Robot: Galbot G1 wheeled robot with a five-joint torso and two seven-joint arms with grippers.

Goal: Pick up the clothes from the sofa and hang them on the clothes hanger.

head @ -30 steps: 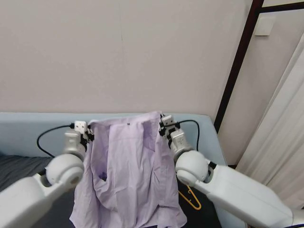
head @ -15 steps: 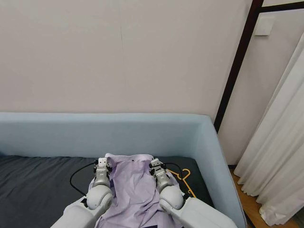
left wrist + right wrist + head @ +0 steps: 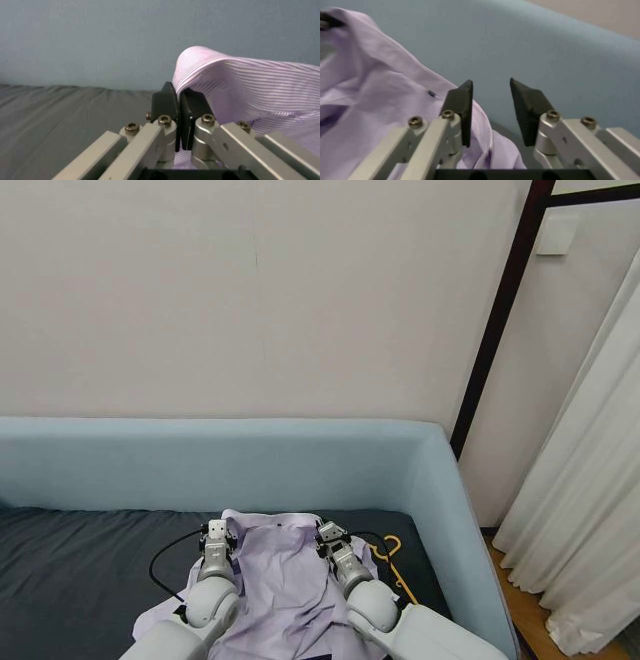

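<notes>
A lilac striped shirt (image 3: 275,580) lies spread low over the dark sofa seat (image 3: 80,565), between my two grippers. My left gripper (image 3: 217,532) is at the shirt's left top corner. In the left wrist view that gripper (image 3: 178,108) is shut on a fold of the shirt (image 3: 250,93). My right gripper (image 3: 328,533) is at the right top corner. In the right wrist view it (image 3: 490,108) is open, and the shirt's top edge (image 3: 385,97) lies beside one finger. A yellow hanger (image 3: 392,558) rests on the seat just right of the shirt.
The light blue sofa backrest (image 3: 300,460) runs behind the grippers, and its right armrest (image 3: 450,520) rises close to the hanger. A dark post (image 3: 495,330) and white curtains (image 3: 590,510) stand to the right. Black cables loop beside both wrists.
A second ago both arms held the shirt up high in front of the wall. They have come down to the seat with it, and the shirt now lies slack.
</notes>
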